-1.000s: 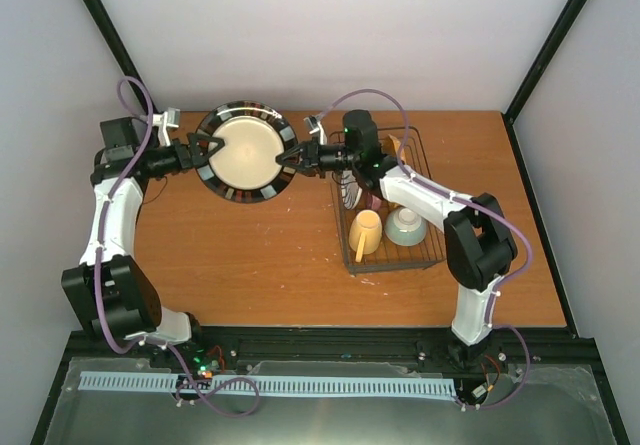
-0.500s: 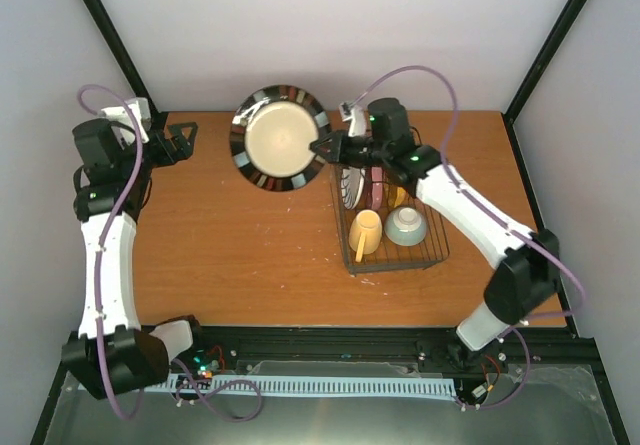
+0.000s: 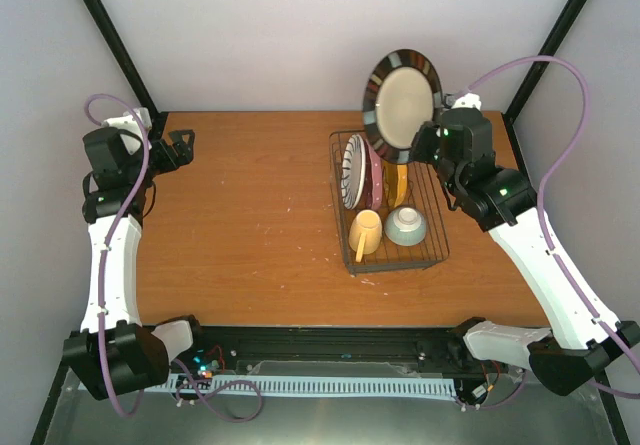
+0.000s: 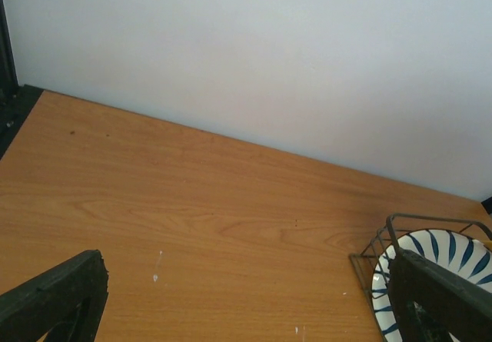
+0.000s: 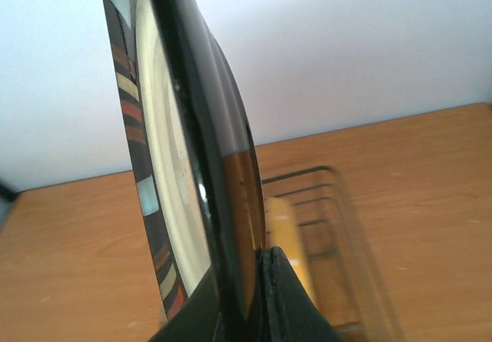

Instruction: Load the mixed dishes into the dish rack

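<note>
From above, at 1 o'clock: glossy black-rimmed, cream-centred plate [image 3: 402, 98] upright, aloft by the far end of the dark thin-wire dish rack [image 3: 390, 256], clenched at its rim in the right gripper [image 3: 424, 146]; striped white plate [image 3: 351, 170], pale yellow mug [image 3: 365, 233] and pale green bowl [image 3: 406, 227] inside the rack. At 10 o'clock: left gripper [image 3: 181, 147] spread, empty. Left wrist: fingers [image 4: 54, 296] wide apart over brown wooden table [image 4: 192, 204]. Right wrist: plate edge-on, pinched at 6 o'clock

dark-rimmed plate [image 3: 402, 93]: cream centre | mug [image 3: 365, 233]: pale yellow | bowl [image 3: 406, 227]: pale green
</note>
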`<state>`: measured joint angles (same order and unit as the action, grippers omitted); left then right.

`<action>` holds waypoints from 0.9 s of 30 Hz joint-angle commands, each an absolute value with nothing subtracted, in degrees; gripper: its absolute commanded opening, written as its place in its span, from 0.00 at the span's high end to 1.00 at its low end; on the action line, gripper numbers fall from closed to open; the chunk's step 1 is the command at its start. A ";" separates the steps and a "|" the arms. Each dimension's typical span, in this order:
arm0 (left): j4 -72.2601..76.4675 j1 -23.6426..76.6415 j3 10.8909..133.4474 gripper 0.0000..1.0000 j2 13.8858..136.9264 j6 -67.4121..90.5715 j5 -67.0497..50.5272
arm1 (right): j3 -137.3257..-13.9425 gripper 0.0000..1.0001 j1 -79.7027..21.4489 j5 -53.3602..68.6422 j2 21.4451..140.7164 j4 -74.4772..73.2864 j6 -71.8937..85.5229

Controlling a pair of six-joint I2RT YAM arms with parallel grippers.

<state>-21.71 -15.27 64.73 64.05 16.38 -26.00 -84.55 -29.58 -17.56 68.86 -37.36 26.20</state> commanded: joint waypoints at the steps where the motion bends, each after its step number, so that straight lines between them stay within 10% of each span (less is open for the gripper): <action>1: -20.21 -15.38 64.23 0.00 64.50 17.14 -26.23 | -84.56 0.97 -29.03 -34.91 64.91 -36.31 24.62; 27: -16.12 -15.38 60.68 0.00 68.05 18.31 -29.44 | -70.75 0.97 -14.12 -26.66 64.74 -31.27 20.97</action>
<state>-18.61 -15.27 60.31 67.31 17.52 -27.99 -69.17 -15.35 -27.62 64.69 -42.15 21.78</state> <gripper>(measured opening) 0.997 0.051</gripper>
